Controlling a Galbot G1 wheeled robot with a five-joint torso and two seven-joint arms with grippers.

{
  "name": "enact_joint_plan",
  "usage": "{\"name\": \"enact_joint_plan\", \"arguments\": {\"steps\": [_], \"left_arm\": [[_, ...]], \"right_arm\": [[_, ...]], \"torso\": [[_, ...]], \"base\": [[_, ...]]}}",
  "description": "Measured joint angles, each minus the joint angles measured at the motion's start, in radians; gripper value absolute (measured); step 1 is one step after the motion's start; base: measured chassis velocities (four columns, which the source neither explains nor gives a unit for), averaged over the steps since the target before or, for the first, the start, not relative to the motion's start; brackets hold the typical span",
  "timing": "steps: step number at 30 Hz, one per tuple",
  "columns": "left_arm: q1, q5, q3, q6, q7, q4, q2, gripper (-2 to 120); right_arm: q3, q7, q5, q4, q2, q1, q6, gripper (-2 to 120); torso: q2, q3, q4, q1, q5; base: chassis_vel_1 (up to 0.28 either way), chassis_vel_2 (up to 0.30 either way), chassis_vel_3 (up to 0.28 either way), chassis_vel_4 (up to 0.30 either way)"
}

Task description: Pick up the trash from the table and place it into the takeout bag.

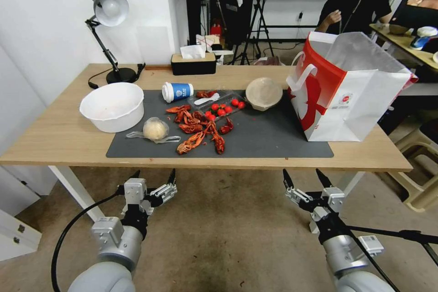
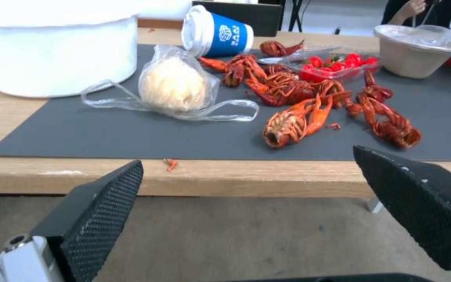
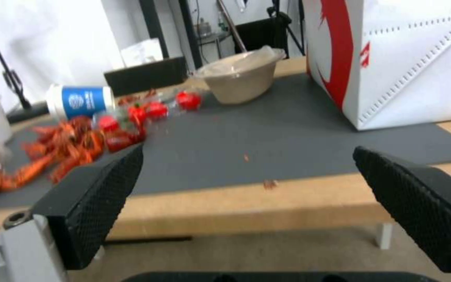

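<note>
We hold our left gripper [image 1: 154,177] and our right gripper [image 1: 302,176] low in front of the near edge of the worktop [image 1: 54,137], both with jaws wide open and nothing in them. On the dark mat [image 1: 269,139] we see the red crayfish shells [image 1: 198,130] in a heap near the middle, the wrapped pale ball [image 1: 155,129] just to their left, the blue-and-white paper cup [image 1: 177,91] lying on its side behind them, and the round lidded container [image 1: 263,93] farther right. The takeout bag [image 1: 346,96] stands upright and open at the right end of the mat, and a big white bowl [image 1: 112,106] sits at the left.
</note>
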Motion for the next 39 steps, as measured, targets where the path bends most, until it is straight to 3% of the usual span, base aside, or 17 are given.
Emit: {"name": "enact_joint_plan", "arguments": {"steps": [6,13,24,39], "left_arm": [[-0.005,-0.001,-0.003,-0.012,0.014,0.007,-0.001,100],[-0.003,0.004,-0.004,-0.016,0.015,0.007,-0.011,100],[0.004,0.02,0.002,-0.022,0.015,0.004,-0.022,100],[0.01,0.022,-0.002,-0.029,0.01,0.002,-0.022,100]], "right_arm": [[-0.028,0.049,0.103,0.017,-0.011,0.106,-0.07,100],[-0.084,0.157,0.351,0.011,-0.038,0.282,-0.186,100],[-0.116,0.287,0.652,-0.059,-0.065,0.463,-0.258,100],[-0.181,0.365,0.876,-0.151,-0.063,0.661,-0.308,100]], "torso": [[0.0,0.0,0.0001,0.0,-0.0001],[0.0,0.0,0.0001,0.0,-0.0001],[0.0,0.0,0.0,0.0,0.0],[0.0,0.0,0.0002,0.0,-0.0002]], "base": [[0.0,0.0,0.0,0.0],[0.0,0.0,0.0,0.0],[0.0,0.0,0.0,0.0],[0.0,0.0,0.0,0.0]]}}
